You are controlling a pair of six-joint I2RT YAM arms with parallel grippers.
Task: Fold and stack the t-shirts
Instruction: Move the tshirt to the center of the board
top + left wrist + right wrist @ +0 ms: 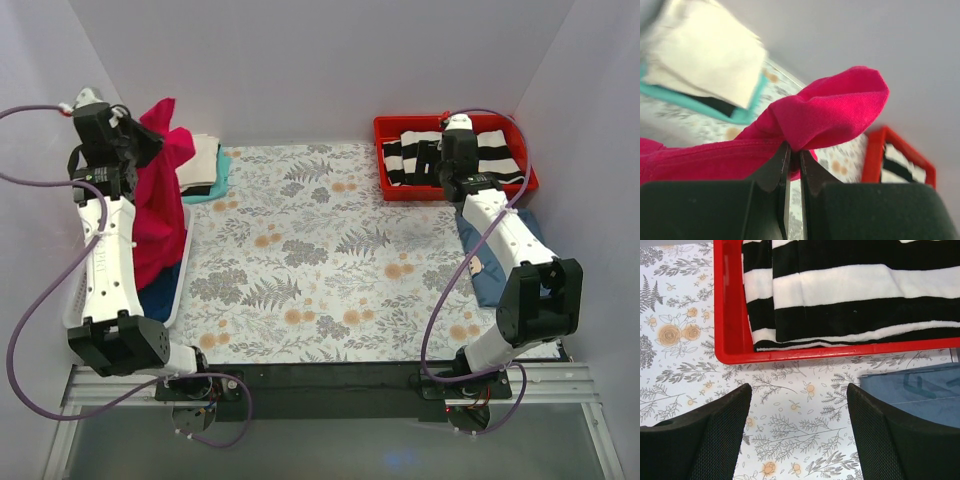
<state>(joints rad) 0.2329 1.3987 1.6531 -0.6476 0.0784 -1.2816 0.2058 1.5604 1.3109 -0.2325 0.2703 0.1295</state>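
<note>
The crimson-red t-shirt (158,205) hangs at the upper left of the top view, a bunched fold of it pinched between the pressed-together fingers of the left pincer (794,153). Its lower part drapes down onto a navy-blue t-shirt (166,283) lying in a white basket (186,262) at the left edge. Just right of the red cloth, at the counter's far left corner, sits a folded stack: cream tee (705,55) on top, black tee (716,103) beneath, teal tee (742,114) lowest. The floral counter (320,250) fills the middle. At the upper right, the right pincer (799,392) hovers spread wide, empty, over the counter just below a red bin (732,315) holding a black-and-white striped cloth (855,290); a blue cloth (920,395) lies beside it.
</note>
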